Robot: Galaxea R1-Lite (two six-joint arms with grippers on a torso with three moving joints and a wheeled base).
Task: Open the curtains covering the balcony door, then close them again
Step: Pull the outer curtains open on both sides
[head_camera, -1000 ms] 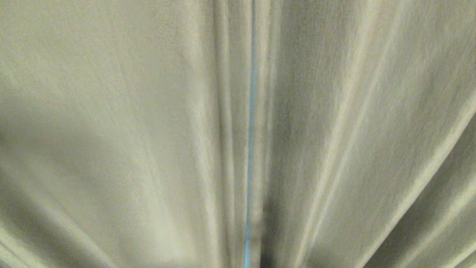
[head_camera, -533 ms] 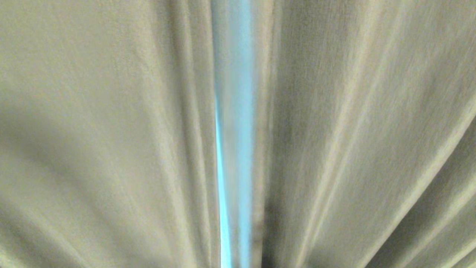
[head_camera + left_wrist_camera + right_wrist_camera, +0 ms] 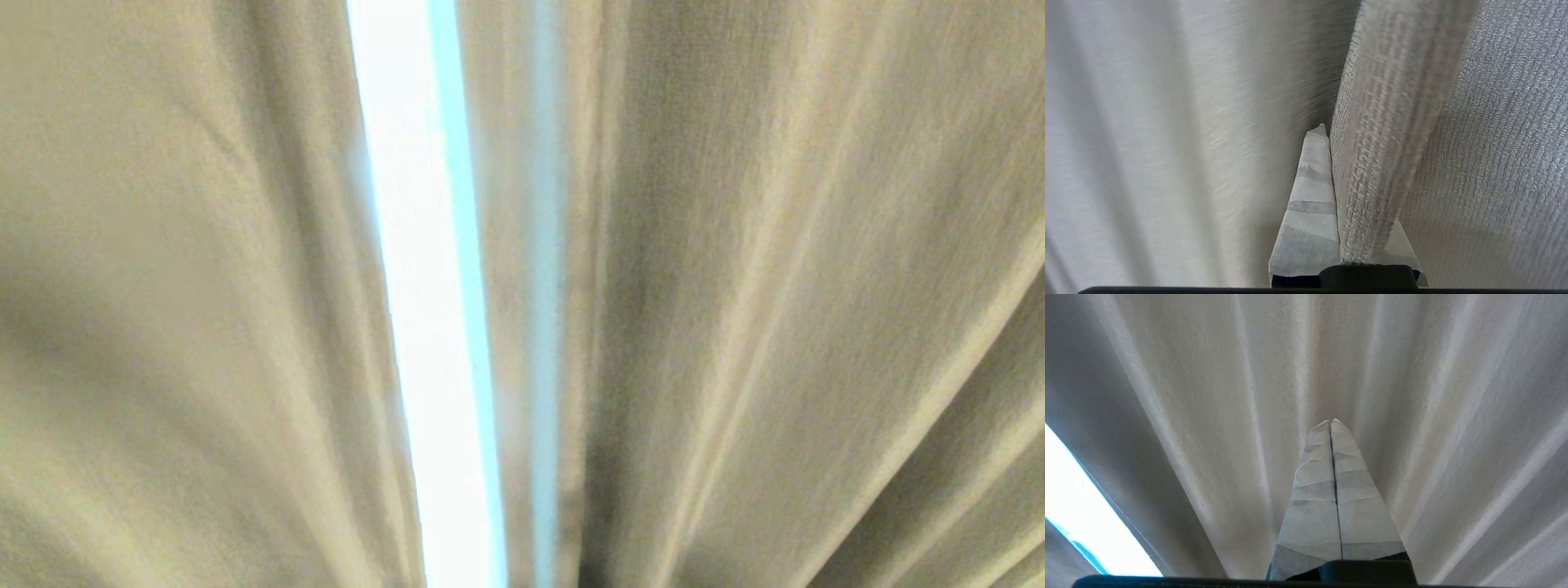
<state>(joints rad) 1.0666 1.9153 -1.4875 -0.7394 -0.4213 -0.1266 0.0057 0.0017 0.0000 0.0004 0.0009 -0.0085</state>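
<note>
Left wrist view, left gripper (image 3: pixel 1331 134) fingers clamped on curtains (image 3: pixel 1384 134) edge, right gripper (image 3: pixel 1330 424) fingers together

The left claw (image 3: pixel 1331 134) is clamped on a fold of fabric, one finger (image 3: pixel 1310 204) showing beside it. The right claw (image 3: pixel 1331 424) is closed, holding nothing.

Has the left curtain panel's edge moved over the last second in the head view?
Yes. The left curtain panel has slid leftward, away from the right curtain panel, which kept its place; the bright gap between them has widened.
</note>
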